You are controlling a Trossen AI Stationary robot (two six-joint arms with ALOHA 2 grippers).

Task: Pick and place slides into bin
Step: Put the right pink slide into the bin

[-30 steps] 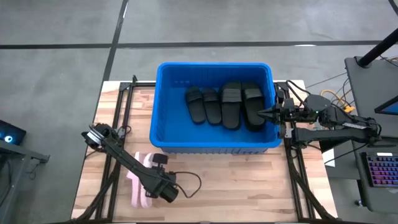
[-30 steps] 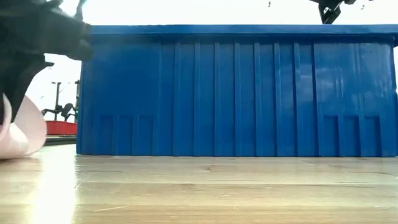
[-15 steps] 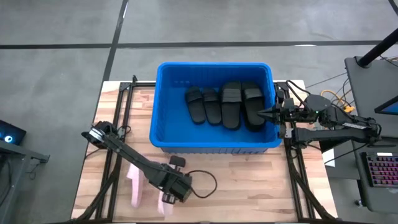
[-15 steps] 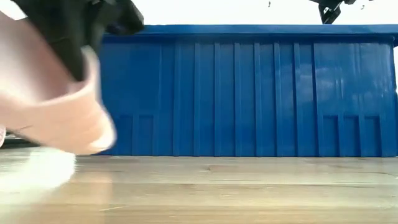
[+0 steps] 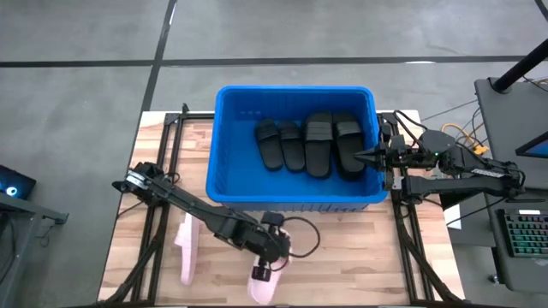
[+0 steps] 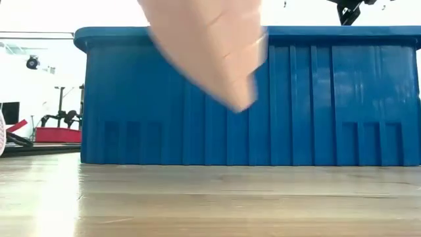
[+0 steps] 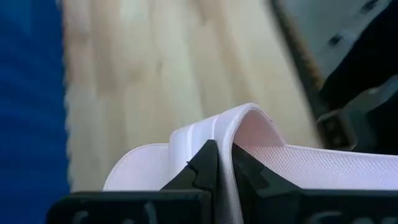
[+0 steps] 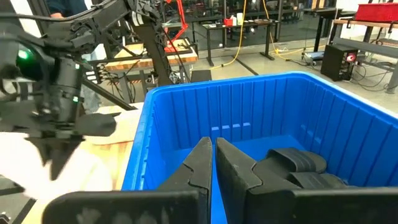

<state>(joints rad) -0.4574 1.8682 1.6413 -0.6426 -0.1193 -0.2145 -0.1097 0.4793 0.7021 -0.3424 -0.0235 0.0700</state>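
Note:
My left gripper (image 5: 265,263) hangs above the near part of the wooden table, in front of the bin, shut on a pale pink slide (image 5: 261,284). The low view shows that slide (image 6: 210,49) in the air before the bin's front wall (image 6: 329,99). A second pink slide (image 5: 186,252) lies flat on the table to the left. The blue bin (image 5: 295,89) holds several black slides (image 5: 308,144) lying side by side on its floor. My right gripper (image 5: 358,156) is shut and holds nothing, level over the bin's right wall. My left gripper pinches the pink slide's strap (image 7: 244,124) between its two fingers, at the strap's edge. The fingers (image 7: 205,163) slant down at it from above. The slide hangs below the gripper, tilted and lifted clear of the table.
Black metal rails (image 5: 163,222) run along the table's left and right sides. A loose cable (image 5: 304,244) loops by the left wrist. Bare wooden top (image 5: 360,257) lies in front of the bin on the right. A keyboard (image 5: 524,235) sits off the table at the right.
My left gripper has gone up and toward the table's right edge, tipping from pointing straight down to a slant. The pink slide it holds has been lifted clear of the table and carried along. The other pink slide has stayed where it was.

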